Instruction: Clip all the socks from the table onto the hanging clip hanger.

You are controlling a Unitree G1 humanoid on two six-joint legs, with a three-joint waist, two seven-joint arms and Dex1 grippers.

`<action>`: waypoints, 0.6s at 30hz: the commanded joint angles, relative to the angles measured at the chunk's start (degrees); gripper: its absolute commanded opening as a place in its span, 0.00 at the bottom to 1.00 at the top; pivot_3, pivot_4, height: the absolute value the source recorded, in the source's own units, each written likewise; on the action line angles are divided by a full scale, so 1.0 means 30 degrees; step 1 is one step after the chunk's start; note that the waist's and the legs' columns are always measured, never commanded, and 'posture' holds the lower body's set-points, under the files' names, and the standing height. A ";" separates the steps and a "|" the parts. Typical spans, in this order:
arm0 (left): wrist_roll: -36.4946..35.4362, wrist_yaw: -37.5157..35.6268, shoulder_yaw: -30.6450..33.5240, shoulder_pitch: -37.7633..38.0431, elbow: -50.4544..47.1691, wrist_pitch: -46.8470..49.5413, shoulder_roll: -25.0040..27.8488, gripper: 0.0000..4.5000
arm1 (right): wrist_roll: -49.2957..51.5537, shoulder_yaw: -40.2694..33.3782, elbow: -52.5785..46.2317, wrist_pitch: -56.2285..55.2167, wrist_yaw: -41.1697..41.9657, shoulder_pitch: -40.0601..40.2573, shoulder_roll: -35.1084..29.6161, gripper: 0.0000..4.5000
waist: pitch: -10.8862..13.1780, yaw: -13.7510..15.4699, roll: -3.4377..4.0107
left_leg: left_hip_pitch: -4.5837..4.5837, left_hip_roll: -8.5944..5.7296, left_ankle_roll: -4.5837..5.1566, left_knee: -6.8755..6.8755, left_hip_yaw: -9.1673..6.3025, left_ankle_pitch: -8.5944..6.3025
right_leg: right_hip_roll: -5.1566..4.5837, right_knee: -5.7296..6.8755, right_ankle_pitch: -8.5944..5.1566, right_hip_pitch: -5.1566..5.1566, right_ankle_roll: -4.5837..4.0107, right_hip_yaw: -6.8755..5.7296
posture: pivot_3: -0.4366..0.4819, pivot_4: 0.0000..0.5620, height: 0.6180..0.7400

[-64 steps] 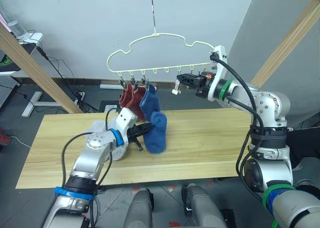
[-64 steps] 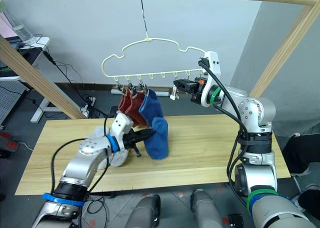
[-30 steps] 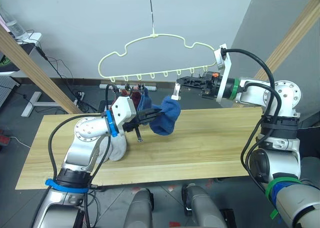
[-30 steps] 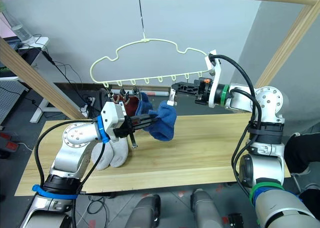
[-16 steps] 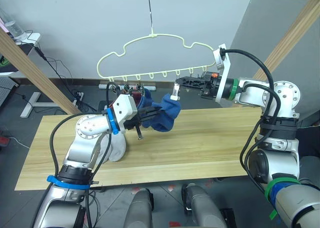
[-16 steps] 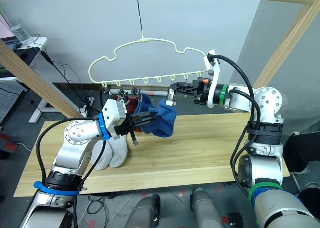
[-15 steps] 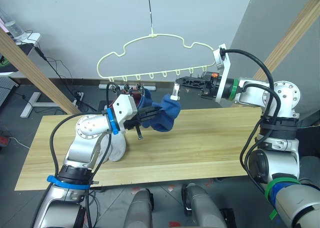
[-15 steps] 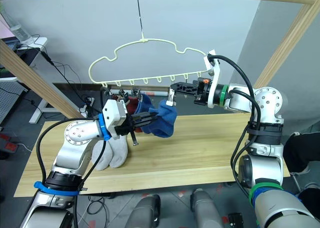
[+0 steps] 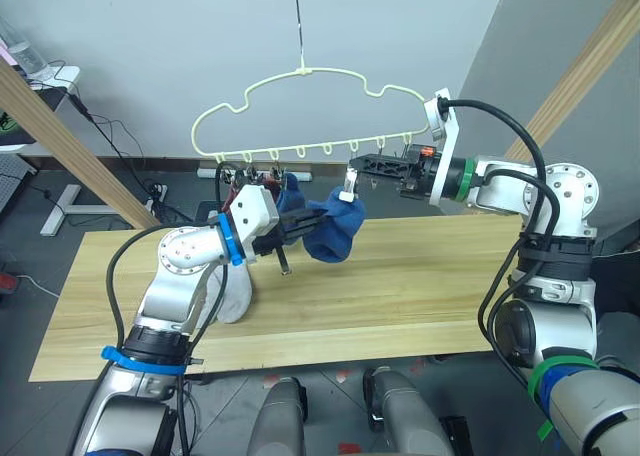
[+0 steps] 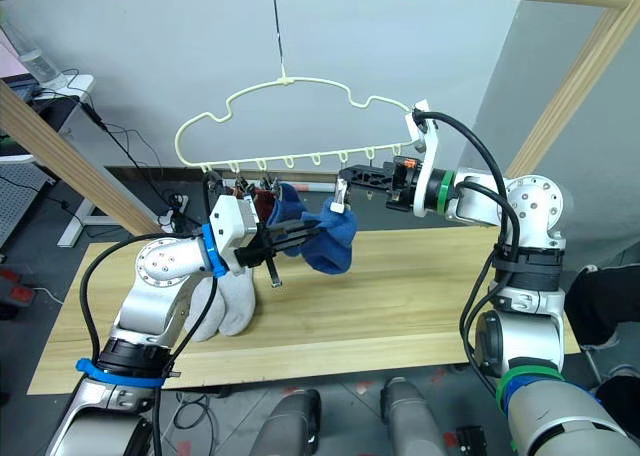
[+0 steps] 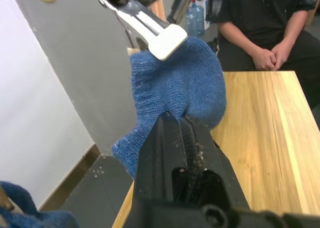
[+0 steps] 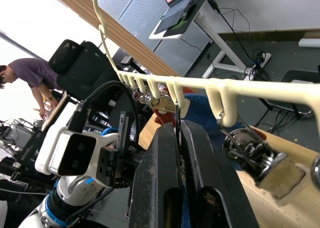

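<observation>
The pale yellow clip hanger [image 9: 300, 106] hangs from a wooden pole above the table [image 9: 430, 276]. Rust red socks [image 10: 262, 204] and one blue sock [image 9: 291, 190] hang from its leftmost clips. My left gripper [image 9: 300, 232] is shut on a second blue sock [image 9: 337, 226], holding it up so its top edge sits right under a metal clip [image 9: 348, 186]. That clip is pinched by my right gripper [image 9: 362, 163], which is shut on its handles. In the left wrist view the blue sock [image 11: 175, 83] touches the clip [image 11: 155, 30]. Two light grey socks [image 9: 230, 291] lie on the table under my left arm.
Slanted wooden poles [image 9: 70, 141] of the frame stand at both sides of the table. Several bare clips hang along the hanger bar [image 12: 200, 85]. A person [image 11: 270, 33] sits beyond the table's end; another person [image 12: 30, 78] stands further off.
My left gripper has carried the blue sock a little up and to the right, closer under the clip. The right gripper and the hanger have shifted slightly left.
</observation>
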 commanded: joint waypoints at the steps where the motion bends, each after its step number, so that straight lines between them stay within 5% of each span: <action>1: -0.0292 0.0227 0.0185 -0.0440 -0.0734 0.0072 -0.0040 0.00 | 0.0550 0.0108 -0.0696 0.0124 0.0292 0.0075 -0.0045 0.00 | 0.0000 -0.0006 0.0001 | 0.0003 -0.0001 0.0000 0.0000 0.0003 0.0000 | 0.0000 0.0002 0.0000 0.0001 0.0001 0.0000 | 0.46 0.48 1.00; 4: -0.0324 0.0216 0.0188 -0.0365 -0.0809 0.0081 -0.0024 0.00 | 0.0451 0.0235 -0.0650 -0.0035 0.0472 0.0136 -0.0180 0.06 | 0.0001 -0.0018 0.0002 | 0.0005 -0.0001 0.0000 -0.0004 0.0006 0.0000 | 0.0000 0.0001 -0.0001 -0.0001 0.0001 0.0000 | 0.45 0.49 1.00; 16: -0.0306 0.0241 0.0187 -0.0379 -0.0779 0.0025 -0.0024 0.00 | -0.0138 0.0909 -0.0791 -0.1049 0.0594 0.0527 -0.0702 0.97 | 0.0011 -0.0026 0.0010 | 0.0004 0.0000 0.0001 -0.0001 0.0000 -0.0001 | 0.0001 0.0003 -0.0004 0.0000 0.0005 0.0003 | 0.46 0.50 1.00; 18: -0.0247 0.0413 0.0186 -0.0367 -0.0827 0.0237 -0.0053 0.00 | -0.0684 0.1461 -0.1631 -0.1629 0.0518 0.1023 -0.1246 0.99 | 0.0013 -0.0023 0.0010 | 0.0002 0.0000 0.0001 -0.0002 0.0000 -0.0001 | 0.0000 -0.0002 -0.0004 0.0000 0.0007 0.0003 | 0.46 0.50 1.00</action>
